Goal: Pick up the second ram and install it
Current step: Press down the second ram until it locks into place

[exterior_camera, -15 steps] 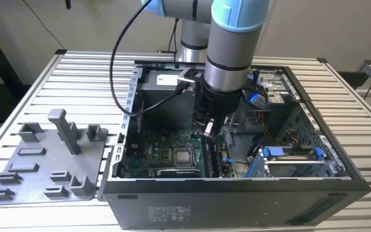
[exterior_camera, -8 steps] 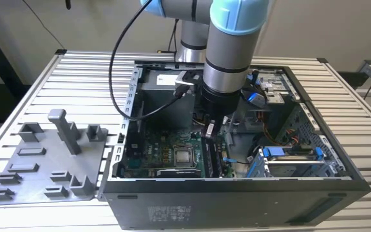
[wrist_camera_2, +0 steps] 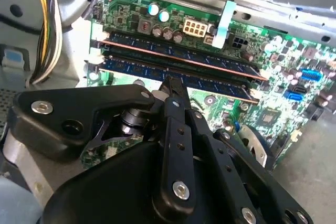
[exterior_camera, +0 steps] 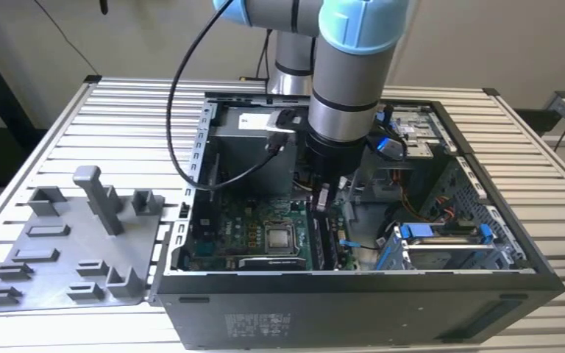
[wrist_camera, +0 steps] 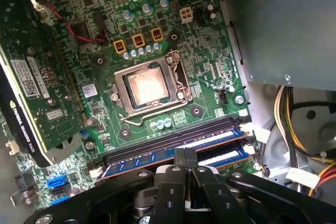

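My gripper reaches down into the open computer case, over the memory slots beside the processor. In both wrist views its black fingers are shut together, and their tips rest on the top edge of the second ram, a dark, slim stick standing in its slot. I see nothing held between the fingers. Another stick sits in the slot just beyond it. In the first wrist view the second ram runs along the green motherboard, directly under my gripper.
A grey moulded holder tray with posts lies on the slatted table at the exterior view's left. Inside the case are the processor socket, a graphics card, yellow power cables and a blue drive cage.
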Tool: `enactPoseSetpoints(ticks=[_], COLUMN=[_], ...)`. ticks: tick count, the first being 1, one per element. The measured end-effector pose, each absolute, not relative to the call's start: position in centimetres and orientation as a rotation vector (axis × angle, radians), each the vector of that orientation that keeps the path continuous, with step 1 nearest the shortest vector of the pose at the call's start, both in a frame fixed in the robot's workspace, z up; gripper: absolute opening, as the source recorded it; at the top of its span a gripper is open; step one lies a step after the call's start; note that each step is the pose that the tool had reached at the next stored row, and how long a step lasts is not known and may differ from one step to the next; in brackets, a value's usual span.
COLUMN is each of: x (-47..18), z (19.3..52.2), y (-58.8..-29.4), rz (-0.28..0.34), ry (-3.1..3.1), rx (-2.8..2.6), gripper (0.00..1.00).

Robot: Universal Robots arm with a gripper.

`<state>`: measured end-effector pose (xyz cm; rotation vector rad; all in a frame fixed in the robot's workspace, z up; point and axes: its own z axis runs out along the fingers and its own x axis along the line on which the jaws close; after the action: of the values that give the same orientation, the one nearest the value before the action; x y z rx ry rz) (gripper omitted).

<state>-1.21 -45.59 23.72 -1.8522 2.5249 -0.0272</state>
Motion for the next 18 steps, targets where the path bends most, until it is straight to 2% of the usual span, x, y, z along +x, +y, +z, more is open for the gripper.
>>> enactPoseSetpoints(ticks=[18], x=[-1.29], z=[23.64], y=[-45.60], rz=[-0.029], ry=[2.328], rx=[-2.087], gripper=[0.11])
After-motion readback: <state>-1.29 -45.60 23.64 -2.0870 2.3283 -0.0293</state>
